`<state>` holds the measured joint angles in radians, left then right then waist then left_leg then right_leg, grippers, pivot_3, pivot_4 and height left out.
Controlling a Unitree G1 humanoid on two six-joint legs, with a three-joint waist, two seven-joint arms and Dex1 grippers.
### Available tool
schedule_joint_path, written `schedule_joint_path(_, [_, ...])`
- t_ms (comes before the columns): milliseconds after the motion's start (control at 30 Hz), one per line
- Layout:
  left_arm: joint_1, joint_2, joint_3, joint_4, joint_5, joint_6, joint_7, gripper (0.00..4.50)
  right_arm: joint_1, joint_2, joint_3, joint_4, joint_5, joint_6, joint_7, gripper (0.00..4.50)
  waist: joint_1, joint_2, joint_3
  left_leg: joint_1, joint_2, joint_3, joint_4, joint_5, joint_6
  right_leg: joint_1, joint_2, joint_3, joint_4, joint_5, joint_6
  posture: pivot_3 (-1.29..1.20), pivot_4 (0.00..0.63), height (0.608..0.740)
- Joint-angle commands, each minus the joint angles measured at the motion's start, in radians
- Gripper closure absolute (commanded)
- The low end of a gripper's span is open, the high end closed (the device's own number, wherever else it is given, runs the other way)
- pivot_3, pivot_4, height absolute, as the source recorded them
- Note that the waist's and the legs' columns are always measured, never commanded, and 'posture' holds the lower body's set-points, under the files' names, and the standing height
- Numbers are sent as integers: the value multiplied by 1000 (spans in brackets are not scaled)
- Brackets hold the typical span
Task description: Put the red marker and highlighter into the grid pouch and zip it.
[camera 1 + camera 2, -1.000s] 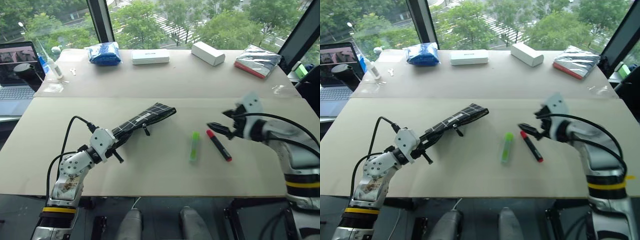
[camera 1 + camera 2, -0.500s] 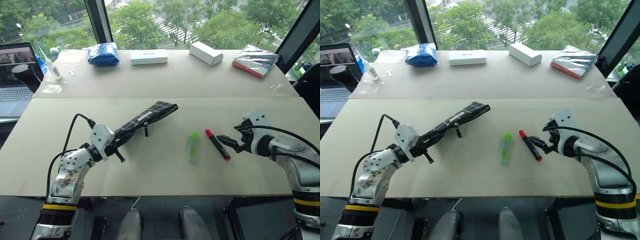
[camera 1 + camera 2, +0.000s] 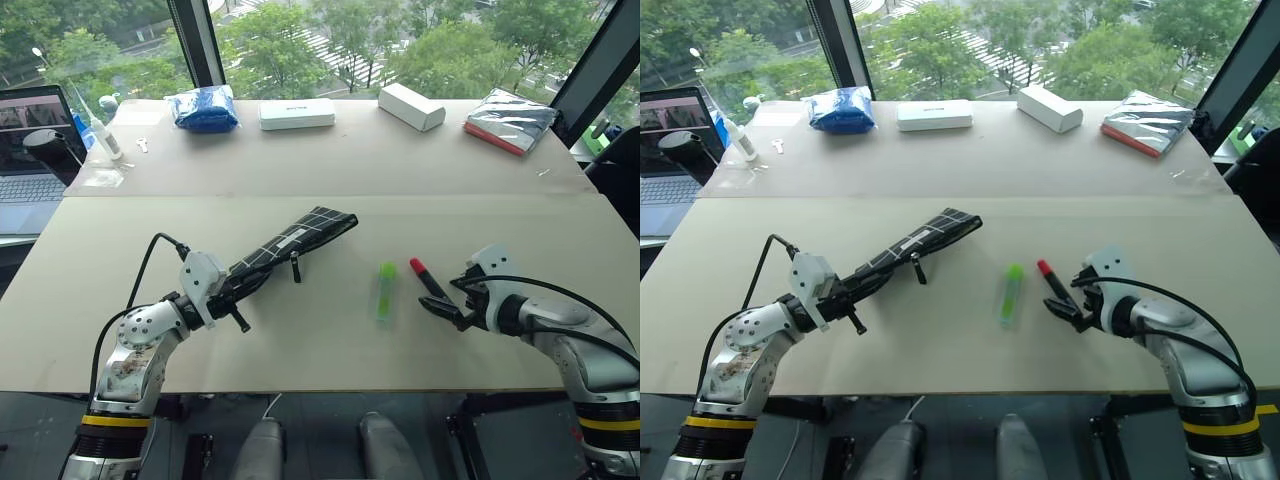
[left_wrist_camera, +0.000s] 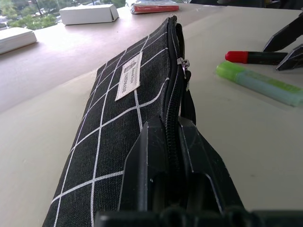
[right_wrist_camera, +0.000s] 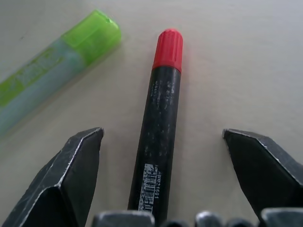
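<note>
Right gripper [image 3: 1064,305] low over the table's [image 3: 330,350] right side, fingers spread wide, straddling the near end of the marker [image 5: 158,127]; nothing gripped, the marker lies flat between the two tips, red cap pointing away. Highlighter [image 3: 386,290] lies just left of the marker, at an angle to it, not touching it. Left gripper [image 3: 231,293] on the near left, fingers clamped shut on the near end of the pouch [image 3: 285,246] at the zipper edge; the wrist view shows the pouch standing on edge, zipper up, white label [image 4: 129,75] on its side, pull cord [image 3: 295,267] hanging off partway along. Pouch runs diagonally away to the right, far end toward mid-table, well apart from both pens. Far strip of the table: laptop [image 3: 30,150] at far left, small bottle [image 3: 104,133], blue packet [image 3: 205,107], two white boxes [image 3: 297,113] [image 3: 412,106], silver-and-red packet [image 3: 512,120] at far right.
</note>
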<state>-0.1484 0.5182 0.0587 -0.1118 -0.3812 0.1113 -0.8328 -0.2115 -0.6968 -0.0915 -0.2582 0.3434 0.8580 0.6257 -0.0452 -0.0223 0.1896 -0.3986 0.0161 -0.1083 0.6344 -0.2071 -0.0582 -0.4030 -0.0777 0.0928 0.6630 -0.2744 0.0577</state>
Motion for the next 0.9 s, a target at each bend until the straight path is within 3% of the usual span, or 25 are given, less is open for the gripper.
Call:
schedule_joint_path(33, [-13, 24, 31, -38, -26, 8, -16, 4500, -1, -4, 29, 53, -52, -59, -18, 287, 0, 0, 0, 0, 0, 0, 0, 0, 0, 0, 0, 0, 0, 0, 0, 0, 150, 740])
schedule_joint_path(167, [-20, 41, 37, -30, -26, 5, -23, 4500, 0, -3, 38, 103, -81, -109, -15, 1410, 0, -3, -2, 3, 0, 0, 0, 0, 0, 3, 0, 0, 0, 0, 0, 0, 150, 740])
schedule_joint_path(367, [-17, 49, 37, -30, -24, 0, -27, 4500, -5, -4, 34, 131, -84, -143, -7, 3573, 1, -3, -2, 11, 1, 0, -1, 0, 0, 15, 0, 0, -7, -4, 6, 0, 150, 740])
schedule_joint_path(433, [-20, 49, 36, -31, -24, 2, -28, 4500, -9, -2, 34, 139, -87, -153, -5, 3965, 1, -4, -2, 11, 1, 0, -1, 0, 0, 15, 0, 0, -7, -3, 6, 0, 150, 740])
schedule_joint_path(633, [-22, 59, 36, -31, -32, 18, -41, 4500, -72, 23, 24, 192, -99, -239, -20, 3964, -1, -5, -2, 11, 1, 0, 0, 0, 0, 15, 0, 0, -7, -3, 6, 0, 150, 740])
schedule_joint_path(900, [-20, 68, 39, -33, -32, 29, -53, 4500, -230, -106, 172, 244, -413, -801, 5, 3964, -2, -1, 0, 9, 0, 0, -2, 0, 0, 12, 0, 0, -7, -2, 5, 0, 150, 740])
